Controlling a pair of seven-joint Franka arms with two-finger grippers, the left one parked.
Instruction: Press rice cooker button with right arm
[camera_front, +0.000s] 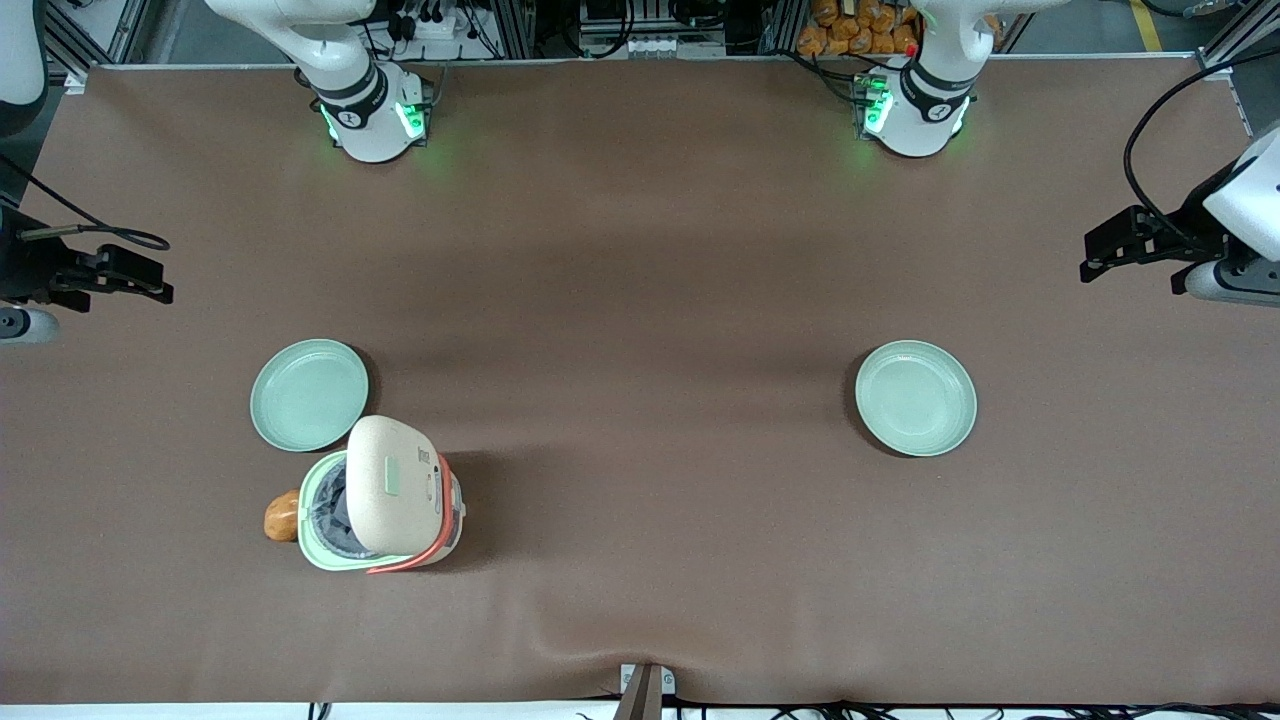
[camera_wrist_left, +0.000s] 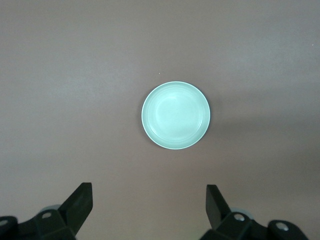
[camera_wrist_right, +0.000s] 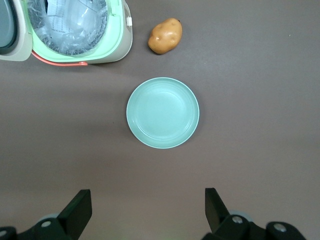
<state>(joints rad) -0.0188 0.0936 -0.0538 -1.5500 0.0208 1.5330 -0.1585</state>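
Observation:
The rice cooker (camera_front: 380, 497) stands near the front edge, toward the working arm's end of the table. Its cream lid (camera_front: 392, 485) is tilted up, and the pot lined with clear plastic shows under it. The pale greenish button (camera_front: 392, 480) sits on the lid's top, facing up. The orange-red band handle (camera_front: 440, 525) hangs round the body. The right arm's gripper (camera_front: 150, 280) is open and empty, well away from the cooker and farther from the front camera. In the right wrist view the gripper (camera_wrist_right: 147, 210) hovers above the table, with the open cooker (camera_wrist_right: 80, 30) ahead; the button is hidden there.
A pale green plate (camera_front: 308, 394) lies just beside the cooker, farther from the front camera; it also shows in the right wrist view (camera_wrist_right: 162, 112). A potato (camera_front: 282, 515) (camera_wrist_right: 165, 36) lies near the cooker's body. A second plate (camera_front: 915, 397) lies toward the parked arm's end.

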